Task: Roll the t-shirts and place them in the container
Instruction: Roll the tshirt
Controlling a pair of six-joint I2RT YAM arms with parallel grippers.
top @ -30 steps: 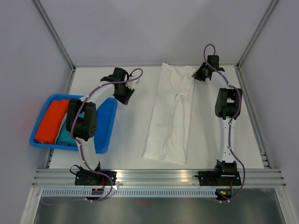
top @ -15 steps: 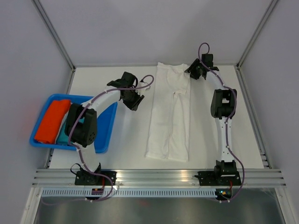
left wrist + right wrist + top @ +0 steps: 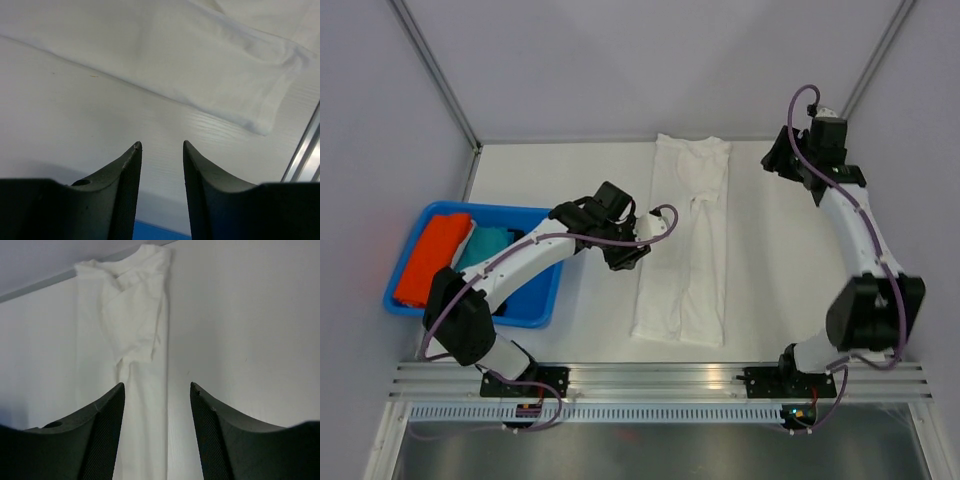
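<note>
A white t-shirt (image 3: pixel 687 240) lies on the table folded into a long narrow strip, running from the back edge toward the front. No print shows on it. My left gripper (image 3: pixel 638 250) is open and empty, just left of the strip's middle; the left wrist view shows the shirt's hem end (image 3: pixel 210 65) ahead of the fingertips. My right gripper (image 3: pixel 775 160) is open and empty, above the table to the right of the strip's far end. The right wrist view shows the folded shirt (image 3: pixel 132 340) ahead, with its sleeve folds near the back edge.
A blue bin (image 3: pixel 542 285) at the left holds an orange garment (image 3: pixel 430 258) and a teal one (image 3: pixel 488 243). Metal frame posts stand at the back corners. An aluminium rail (image 3: pixel 660 378) runs along the table's near edge.
My left gripper has moved right and nearer, up to the strip's left edge. My right gripper has let go of the shirt's far end and drawn back to the right. The shirt lies straighter.
</note>
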